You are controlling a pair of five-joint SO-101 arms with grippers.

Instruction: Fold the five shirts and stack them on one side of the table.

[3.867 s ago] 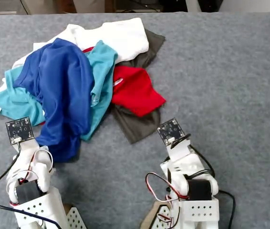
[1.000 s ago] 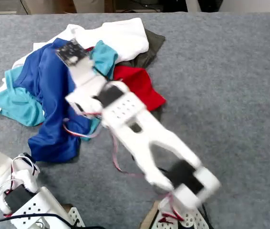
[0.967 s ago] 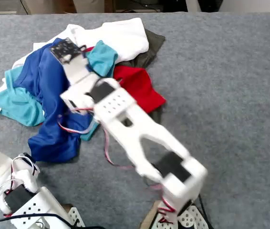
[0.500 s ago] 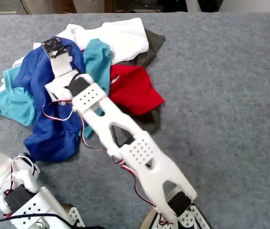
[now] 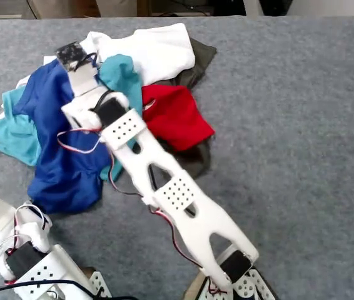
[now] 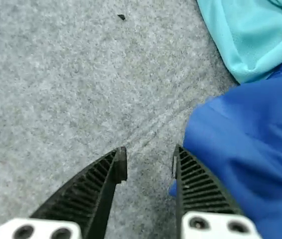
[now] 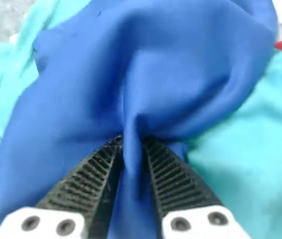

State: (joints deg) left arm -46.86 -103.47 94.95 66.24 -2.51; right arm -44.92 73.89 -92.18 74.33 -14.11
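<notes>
Over on the far left of the tabletop, five shirts lie in one messy heap. On top is the blue shirt. Under and around it are the teal shirt, the white shirt, the red shirt and the dark shirt. None is folded yet.

The right arm is stretched out over the heap. The right jaws are pinched tight on a fold at the far end of the blue shirt.

The left arm sits at the near left. The left jaws are a little way open and hold nothing. They are just above the tabletop, right beside the blue shirt's near edge.

I think the blue shirt is soft, light and floppy. It will sag, and it may drag the teal shirt along. A hem or the shoulders look better to hold than a bunched fold.
</notes>
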